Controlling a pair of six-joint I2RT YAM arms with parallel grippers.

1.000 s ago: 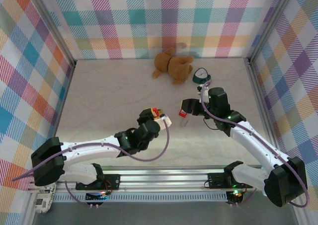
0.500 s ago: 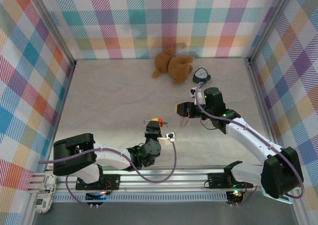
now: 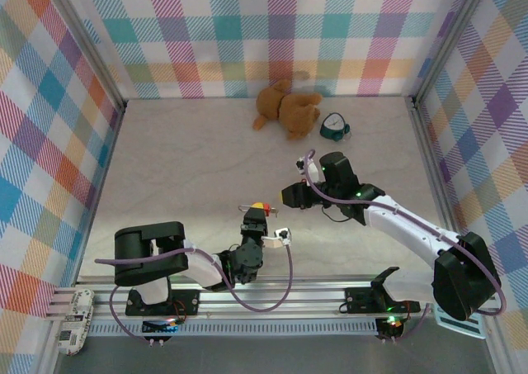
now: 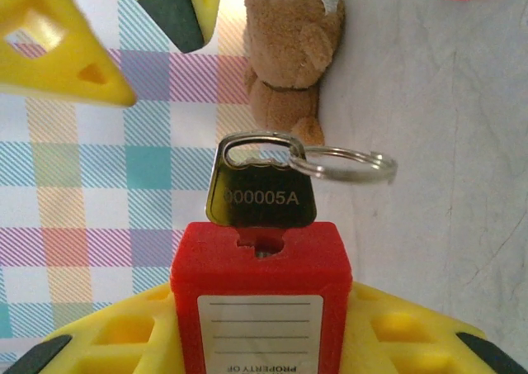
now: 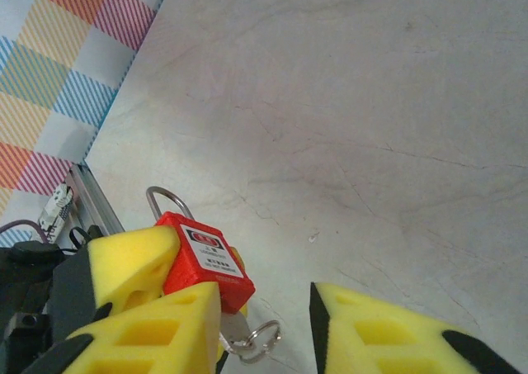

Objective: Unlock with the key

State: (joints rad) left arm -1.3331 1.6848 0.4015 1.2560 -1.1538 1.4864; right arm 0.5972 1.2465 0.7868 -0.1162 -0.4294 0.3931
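Grips the red padlock [image 4: 260, 267] by its body with the left end effector [image 3: 256, 220], shut firmly on it and held above the tabletop [image 5: 371, 101], keyhole end facing outward. Carries the key [image 4: 262, 196] already seated in that keyhole, with its flat head and the key ring [image 4: 342, 163] sticking out free. Holds the right end effector [image 5: 268, 308] close to that ring, partly open and with nothing in its grasp. Risks, judging from this, pinching the loose ring instead of the flat key head, and so swinging the ring about without turning the lock. Risks also nudging the key sideways on approach and levering the padlock askew in the left grip, or twisting off axis and jamming or bending so slim a key. Could equally drag the key out of the keyhole by pulling while turning.
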